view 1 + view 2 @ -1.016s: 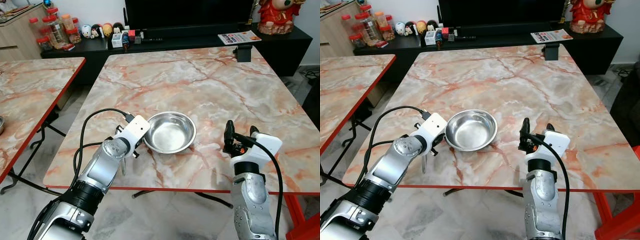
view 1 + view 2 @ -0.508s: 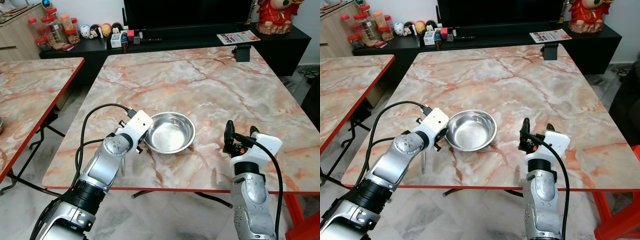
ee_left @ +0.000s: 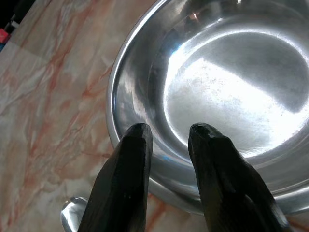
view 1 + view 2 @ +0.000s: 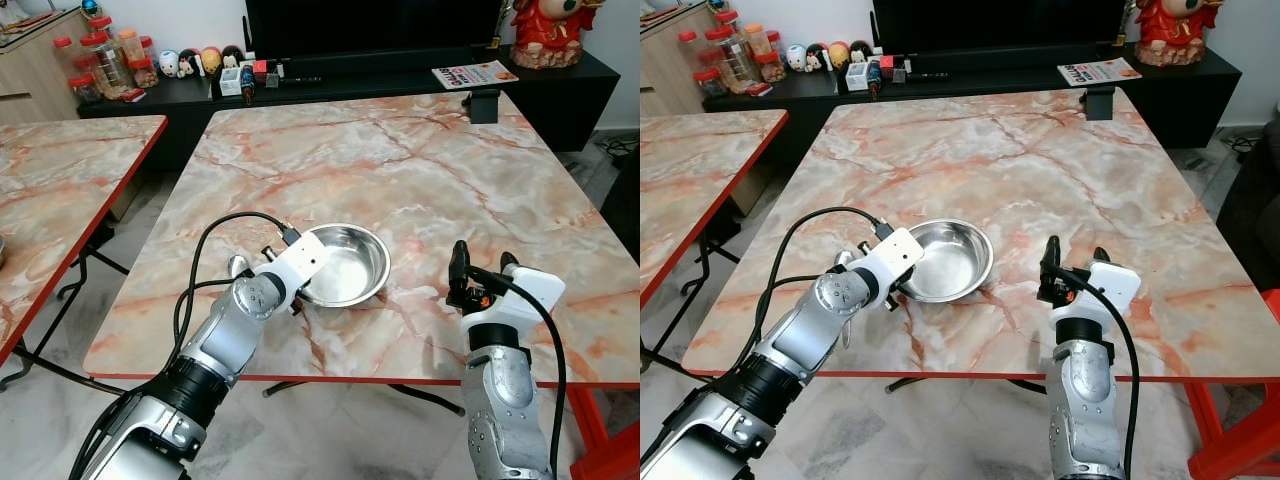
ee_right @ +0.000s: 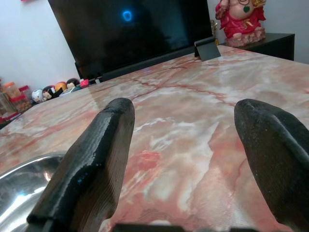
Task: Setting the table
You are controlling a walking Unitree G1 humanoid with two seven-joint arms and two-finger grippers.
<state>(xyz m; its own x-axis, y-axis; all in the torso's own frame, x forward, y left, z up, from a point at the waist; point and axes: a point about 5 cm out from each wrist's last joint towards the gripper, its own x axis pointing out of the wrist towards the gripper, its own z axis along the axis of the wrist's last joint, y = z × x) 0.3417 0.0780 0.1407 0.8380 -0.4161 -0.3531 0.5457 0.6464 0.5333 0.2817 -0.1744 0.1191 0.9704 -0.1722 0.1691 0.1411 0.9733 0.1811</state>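
A shiny steel bowl [image 4: 350, 258] stands upright on the marble table [image 4: 400, 170], near its front edge. My left gripper [image 3: 169, 130] hovers over the bowl's near-left rim, fingers [image 3: 133, 159] a narrow gap apart with nothing between them. A steel spoon [image 4: 237, 265] lies on the table just left of the bowl, partly under my left arm. My right gripper [image 4: 483, 255] stands open to the right of the bowl, fingertips forward, holding nothing.
A second marble table [image 4: 60, 190] stands to the left across a floor gap. At the back, a black cabinet [image 4: 350, 80] carries jars, figurines and a magazine [image 4: 475, 73]. A small black stand [image 4: 486, 105] sits at the table's far right edge.
My left gripper has moved right, from beside the bowl's left edge to over its rim, uncovering the spoon's head. The bowl and my right arm stayed put.
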